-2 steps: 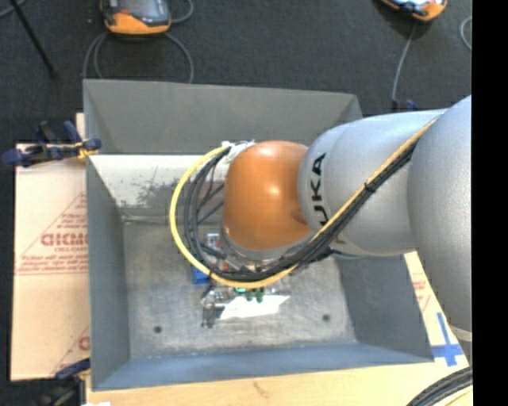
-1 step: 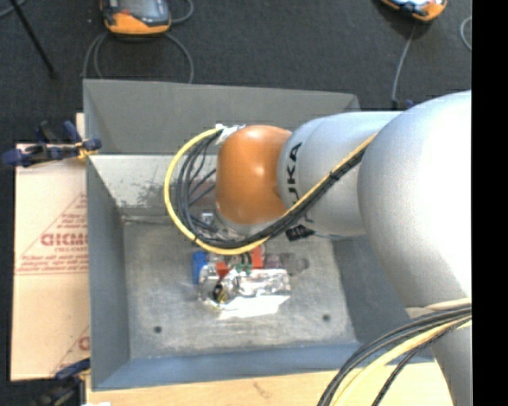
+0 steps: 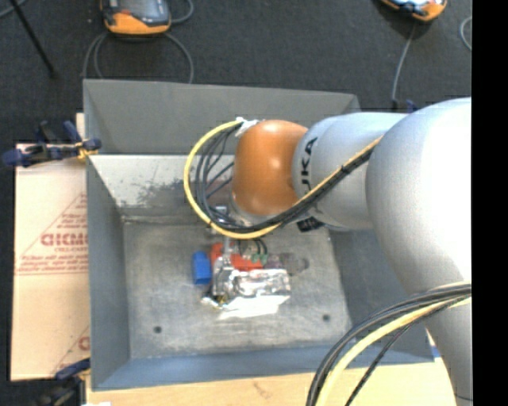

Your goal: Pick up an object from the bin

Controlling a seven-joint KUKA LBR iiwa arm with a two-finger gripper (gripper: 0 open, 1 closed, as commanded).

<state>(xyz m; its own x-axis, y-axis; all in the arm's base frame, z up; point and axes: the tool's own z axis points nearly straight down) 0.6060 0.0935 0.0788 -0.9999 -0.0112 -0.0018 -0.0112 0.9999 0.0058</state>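
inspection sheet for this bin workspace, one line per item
surface: grey bin floor, scuffed and speckled
job's things: small heap mid-bin: blue block, silvery packet, red piece
clutter: nothing seen apart from the heap
hand: hand low over the heap, between blue block and silvery packet; grip cannot be told
cables: yellow and black cables loop round the orange cover on the wrist
surroundings: dark floor; orange device at the top edge
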